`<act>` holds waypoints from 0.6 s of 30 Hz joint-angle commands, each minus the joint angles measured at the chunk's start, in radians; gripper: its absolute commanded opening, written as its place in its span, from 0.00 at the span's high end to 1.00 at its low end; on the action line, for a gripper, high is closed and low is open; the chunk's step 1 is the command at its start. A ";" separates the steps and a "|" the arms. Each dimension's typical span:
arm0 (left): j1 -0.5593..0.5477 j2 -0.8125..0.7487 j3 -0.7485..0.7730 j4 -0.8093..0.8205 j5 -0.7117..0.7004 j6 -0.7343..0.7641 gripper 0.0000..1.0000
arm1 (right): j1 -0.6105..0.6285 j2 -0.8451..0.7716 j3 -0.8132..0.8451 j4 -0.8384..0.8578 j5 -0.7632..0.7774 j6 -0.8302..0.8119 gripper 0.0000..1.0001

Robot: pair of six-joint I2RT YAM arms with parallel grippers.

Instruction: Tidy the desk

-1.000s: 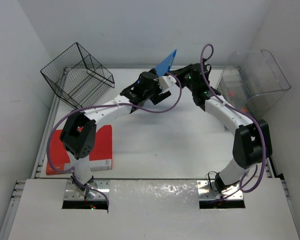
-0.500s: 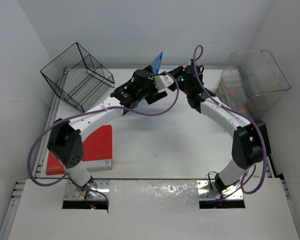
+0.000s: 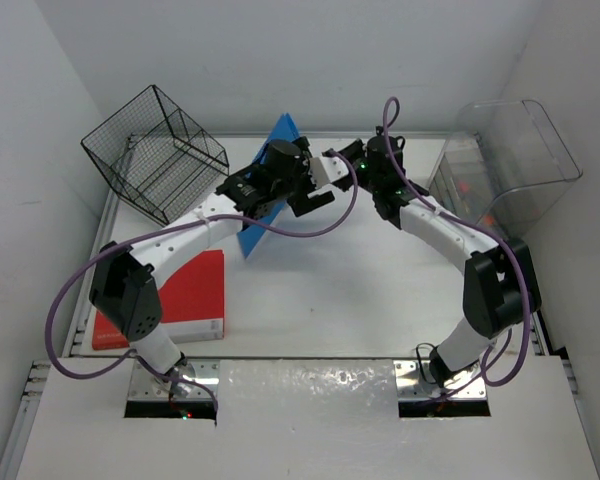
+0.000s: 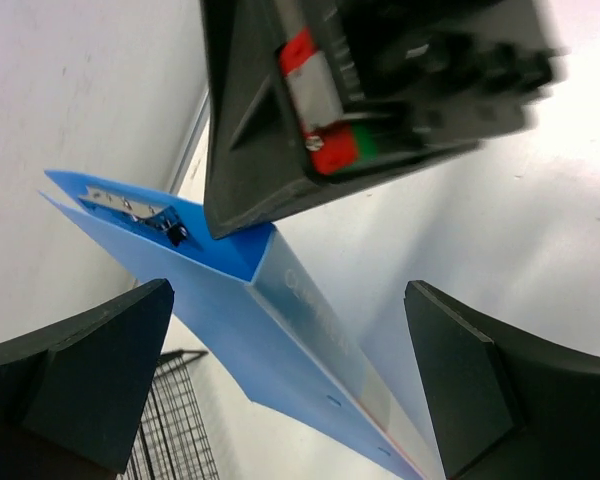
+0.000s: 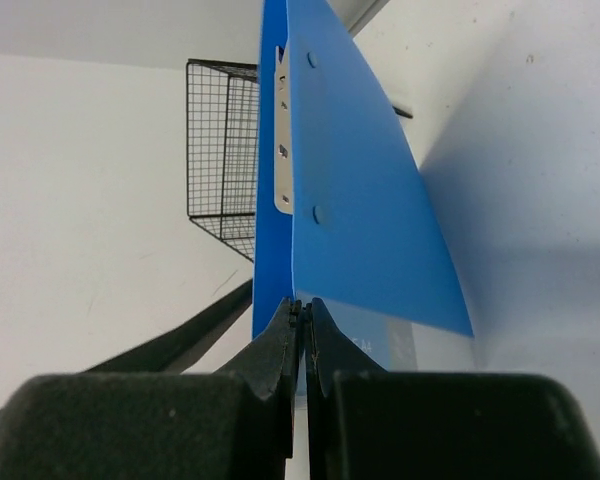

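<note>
My right gripper (image 5: 300,312) is shut on the edge of a blue folder (image 5: 360,210). The folder stands on edge over the back of the white desk (image 3: 360,285). In the top view the folder (image 3: 254,232) tilts behind my left wrist, with my right gripper (image 3: 338,162) to its right. My left gripper (image 4: 280,400) is open and empty. In its view the folder (image 4: 280,340) lies beyond its two fingers, apart from both, with the right gripper's body (image 4: 360,90) above it. In the top view my left gripper (image 3: 313,197) is beside the folder.
A black wire basket (image 3: 155,150) sits tilted at the back left corner; it also shows in the right wrist view (image 5: 220,140). A red book (image 3: 195,295) lies flat at the left. A clear plastic bin (image 3: 505,155) stands at the back right.
The blue folder has swung from high at the back centre to the left and down toward the desk. Both grippers have shifted left with it.
</note>
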State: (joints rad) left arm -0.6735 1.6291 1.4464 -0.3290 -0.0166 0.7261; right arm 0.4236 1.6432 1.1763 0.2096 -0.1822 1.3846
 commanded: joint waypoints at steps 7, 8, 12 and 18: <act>-0.029 0.034 -0.127 0.270 -0.316 -0.079 0.00 | 0.003 -0.051 -0.024 0.131 0.012 0.050 1.00; -0.029 0.032 -0.141 0.297 -0.353 -0.080 0.00 | 0.003 -0.054 -0.026 0.134 0.015 0.048 1.00; -0.029 0.041 -0.195 0.450 -0.410 -0.090 0.00 | 0.003 -0.051 -0.023 0.148 0.018 0.057 1.00; -0.029 0.084 -0.187 0.476 -0.390 -0.094 0.14 | 0.004 -0.062 -0.029 0.152 0.020 0.063 1.00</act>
State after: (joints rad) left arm -0.7074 1.6875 1.2552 0.0597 -0.3664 0.6594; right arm 0.4160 1.6428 1.1439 0.2630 -0.1505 1.4319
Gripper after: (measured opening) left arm 0.885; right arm 0.002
